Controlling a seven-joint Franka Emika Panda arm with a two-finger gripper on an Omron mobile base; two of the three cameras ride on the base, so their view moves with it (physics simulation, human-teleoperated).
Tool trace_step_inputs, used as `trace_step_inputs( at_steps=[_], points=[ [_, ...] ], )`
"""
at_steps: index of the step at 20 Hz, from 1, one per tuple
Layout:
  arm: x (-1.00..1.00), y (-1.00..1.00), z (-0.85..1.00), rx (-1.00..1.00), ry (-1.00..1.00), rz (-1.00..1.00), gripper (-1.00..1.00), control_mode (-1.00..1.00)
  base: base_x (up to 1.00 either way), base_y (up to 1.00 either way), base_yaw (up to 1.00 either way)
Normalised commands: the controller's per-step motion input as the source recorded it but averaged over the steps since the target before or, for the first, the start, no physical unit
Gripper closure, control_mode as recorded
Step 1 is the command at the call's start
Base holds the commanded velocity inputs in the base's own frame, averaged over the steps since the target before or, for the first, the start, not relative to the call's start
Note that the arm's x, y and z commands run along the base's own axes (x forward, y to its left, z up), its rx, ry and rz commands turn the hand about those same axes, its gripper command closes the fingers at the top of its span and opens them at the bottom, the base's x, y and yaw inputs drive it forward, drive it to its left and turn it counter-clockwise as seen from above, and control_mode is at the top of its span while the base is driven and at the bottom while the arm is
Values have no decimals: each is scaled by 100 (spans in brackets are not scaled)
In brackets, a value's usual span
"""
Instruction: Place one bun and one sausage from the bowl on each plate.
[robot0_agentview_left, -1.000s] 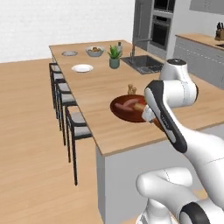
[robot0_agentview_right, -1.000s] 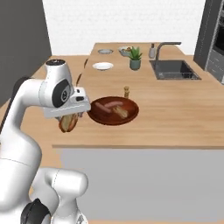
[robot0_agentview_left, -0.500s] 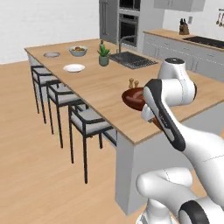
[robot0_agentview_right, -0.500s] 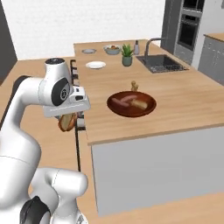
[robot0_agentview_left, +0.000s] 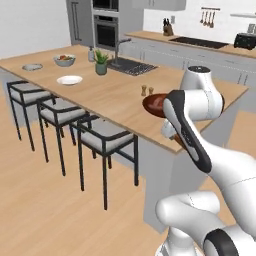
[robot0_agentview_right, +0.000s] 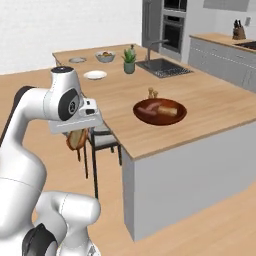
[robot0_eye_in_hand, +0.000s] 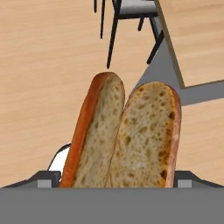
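Note:
My gripper (robot0_eye_in_hand: 118, 175) is shut on a split bun (robot0_eye_in_hand: 124, 140), crust outward and crumb faces showing. It hangs over the wooden floor, off the near end of the island. From the right base view the bun (robot0_agentview_right: 76, 138) hangs under the hand beside the counter's corner. The dark reddish-brown bowl (robot0_agentview_right: 160, 111) (robot0_agentview_left: 155, 104) stands on the island near its end, holding two sausages (robot0_agentview_right: 149, 107) and another bun (robot0_agentview_right: 168, 110). A white plate (robot0_agentview_left: 69, 80) (robot0_agentview_right: 95, 75) and a grey plate (robot0_agentview_left: 32, 66) (robot0_agentview_right: 77, 60) lie far down the island.
Three stools (robot0_agentview_left: 102, 140) line the island's left side. Two small shakers (robot0_agentview_right: 152, 93) stand behind the bowl. A potted plant (robot0_agentview_left: 101, 62), a sink (robot0_agentview_left: 132, 67) and a fruit bowl (robot0_agentview_left: 65, 60) sit farther along. The counter's corner (robot0_eye_in_hand: 183, 83) is close to the bun.
The whole picture has shifted: the base has moved back and swung round the island's end. The bun stays in the gripper, now off the counter over the floor.

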Motion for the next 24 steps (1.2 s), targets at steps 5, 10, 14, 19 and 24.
trace_step_inputs(
  at_steps=[5,10,14,19,24],
  points=[
    [0,0,0,0,0,0,100,100,11,100,-48],
    [0,0,0,0,0,0,100,100,13,100,-48],
    [0,0,0,0,0,0,100,100,3,100,-46],
    [0,0,0,0,0,0,100,100,0,100,-43],
    [0,0,0,0,0,0,100,100,0,100,-41]
  ],
)
